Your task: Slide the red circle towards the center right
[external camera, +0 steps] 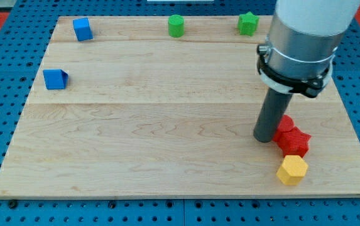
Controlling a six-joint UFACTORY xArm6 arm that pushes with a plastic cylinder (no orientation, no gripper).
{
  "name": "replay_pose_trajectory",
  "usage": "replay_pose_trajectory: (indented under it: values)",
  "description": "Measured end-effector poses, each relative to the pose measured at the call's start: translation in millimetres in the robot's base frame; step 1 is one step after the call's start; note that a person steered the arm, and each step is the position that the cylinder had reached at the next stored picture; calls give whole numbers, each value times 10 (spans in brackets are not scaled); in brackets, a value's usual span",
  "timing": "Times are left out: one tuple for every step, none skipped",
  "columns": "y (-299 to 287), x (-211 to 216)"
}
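The red circle (pixel 285 125) lies at the view's right, just below mid-height, partly hidden behind my rod. It touches the red star (pixel 294 142) just below and to its right. My tip (pixel 265 139) rests on the board against the red circle's left side. The yellow hexagon (pixel 291 169) sits just below the red star, near the bottom edge.
A green cylinder (pixel 176 26) and a green star (pixel 248 23) stand along the top edge. A blue block (pixel 82 29) is at the top left and a blue wedge-like block (pixel 54 79) at the left. The arm's wide grey body hides the board's upper right.
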State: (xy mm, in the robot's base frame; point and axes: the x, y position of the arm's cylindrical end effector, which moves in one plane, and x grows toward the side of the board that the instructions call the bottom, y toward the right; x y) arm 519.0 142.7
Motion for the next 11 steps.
replay_pose_trajectory:
  values:
    - [164,-15]
    - [276,-40]
    - [313,-45]
    - [339,-46]
    - [368,-46]
    - [415,-46]
    - [448,-46]
    - [506,-46]
    - [558,-46]
    - [601,-46]
    - [646,-46]
